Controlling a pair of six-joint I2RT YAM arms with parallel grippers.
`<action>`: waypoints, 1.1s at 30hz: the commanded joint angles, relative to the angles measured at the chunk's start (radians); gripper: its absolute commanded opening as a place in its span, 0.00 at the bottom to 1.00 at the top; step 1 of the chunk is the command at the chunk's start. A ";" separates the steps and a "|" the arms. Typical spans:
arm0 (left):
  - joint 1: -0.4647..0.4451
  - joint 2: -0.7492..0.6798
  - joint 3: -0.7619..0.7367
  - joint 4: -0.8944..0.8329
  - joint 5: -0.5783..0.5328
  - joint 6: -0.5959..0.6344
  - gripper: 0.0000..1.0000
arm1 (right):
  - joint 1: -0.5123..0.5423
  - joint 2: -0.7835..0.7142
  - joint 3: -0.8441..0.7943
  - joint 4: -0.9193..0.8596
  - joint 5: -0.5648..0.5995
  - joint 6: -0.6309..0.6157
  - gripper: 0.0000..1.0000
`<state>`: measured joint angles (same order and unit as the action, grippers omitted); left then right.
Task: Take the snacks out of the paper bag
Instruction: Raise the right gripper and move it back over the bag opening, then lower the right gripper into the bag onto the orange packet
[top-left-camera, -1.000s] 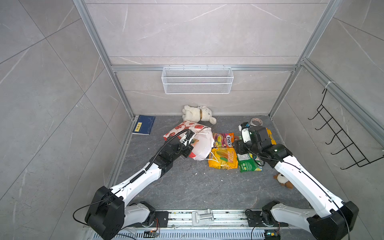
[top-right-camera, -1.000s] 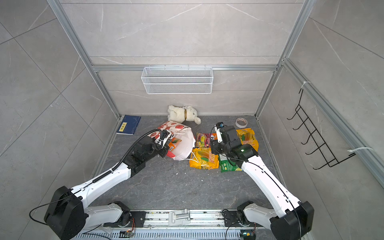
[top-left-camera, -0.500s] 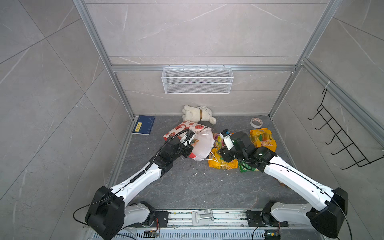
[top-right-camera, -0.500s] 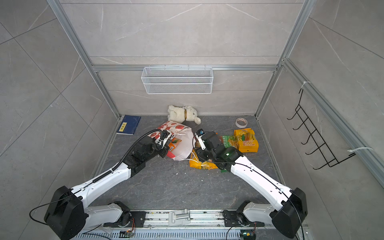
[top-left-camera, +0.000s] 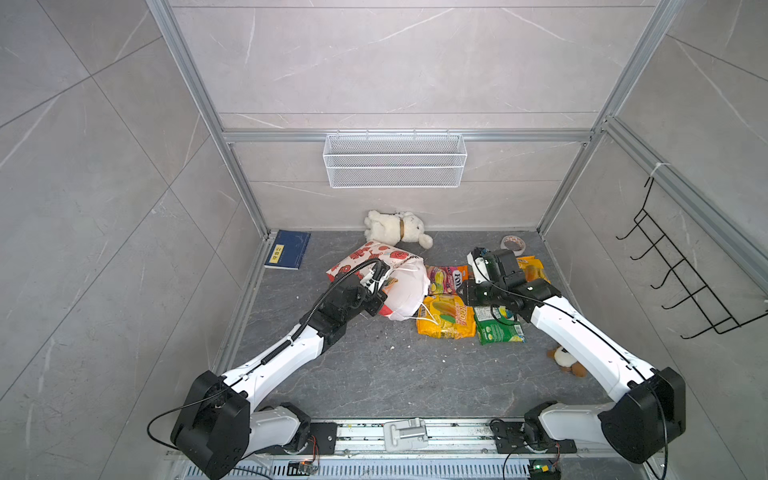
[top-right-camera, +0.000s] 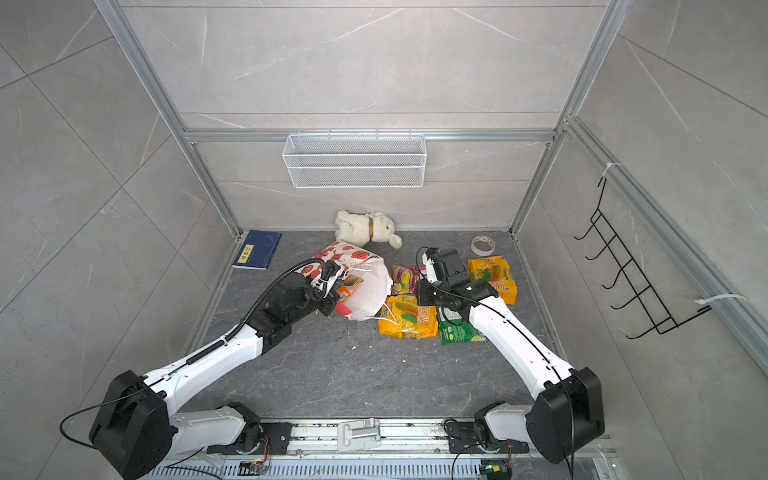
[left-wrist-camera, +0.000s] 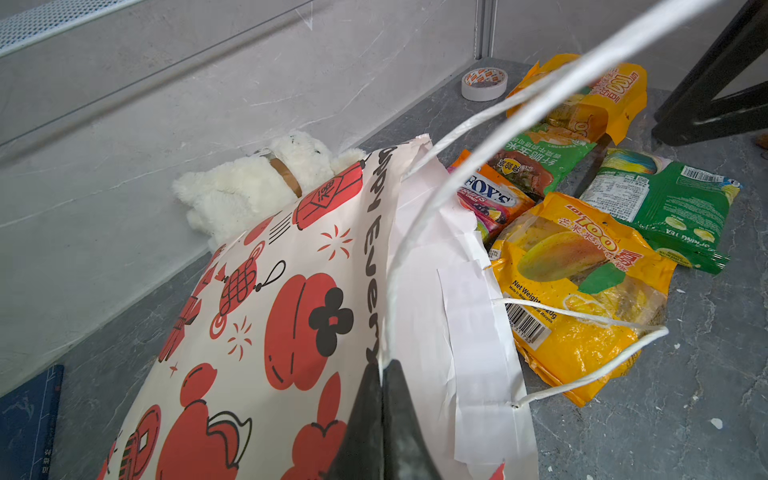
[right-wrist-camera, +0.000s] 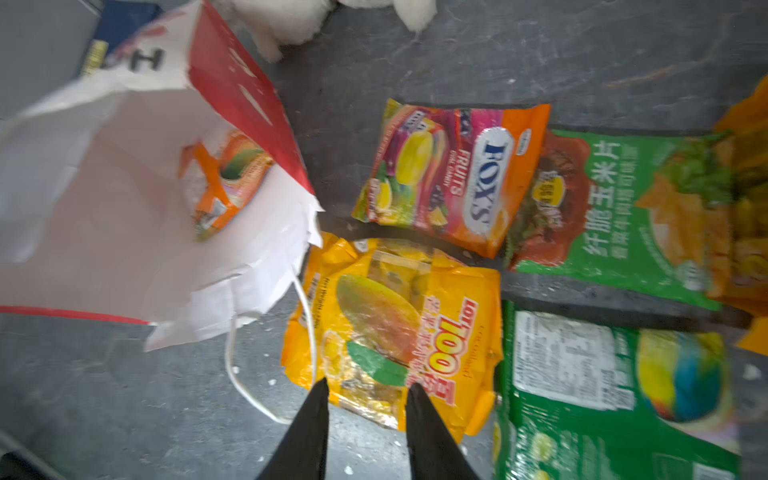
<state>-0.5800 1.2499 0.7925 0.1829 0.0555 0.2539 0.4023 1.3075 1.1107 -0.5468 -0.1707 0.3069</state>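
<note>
Pinching the rim of the paper bag (left-wrist-camera: 291, 291), the left claw (left-wrist-camera: 382, 368) is clenched tight on the paper next to a cord handle. It holds the mouth lifted and open while the bag lies on its side on the counter (top-left-camera: 374, 374). The right claw (right-wrist-camera: 368, 401) hangs just above the near edge of a yellow mango packet (right-wrist-camera: 395, 332), jaws apart and grasping nothing.

Five snacks already lie out on the counter by the bag's mouth:
- the mango packet right at the rim, with a cord loop draped over it
- a pink-orange candy packet (right-wrist-camera: 449, 178) beside it
- a green chip packet (right-wrist-camera: 623, 216)
- a green tea packet (right-wrist-camera: 582, 374)
- a second yellow packet (top-right-camera: 492, 276) farther off, near the tape roll (top-right-camera: 482, 245)

Inside the bag, one orange packet (right-wrist-camera: 226, 178) shows against the white lining. I judge the job mostly done, with at least that packet left. The bag's far end is hidden.
</note>
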 joint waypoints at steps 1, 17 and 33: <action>0.002 0.000 -0.003 0.013 0.009 0.007 0.00 | 0.036 -0.056 -0.046 0.147 -0.205 0.097 0.35; 0.001 0.032 0.037 0.021 0.066 -0.028 0.00 | 0.311 0.274 -0.202 0.853 -0.013 0.479 0.24; 0.001 0.018 0.047 0.020 0.081 -0.036 0.00 | 0.328 0.524 -0.065 0.907 0.068 0.625 0.25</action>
<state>-0.5800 1.2808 0.7994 0.1837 0.1085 0.2417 0.7246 1.7866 0.9966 0.3634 -0.1291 0.8906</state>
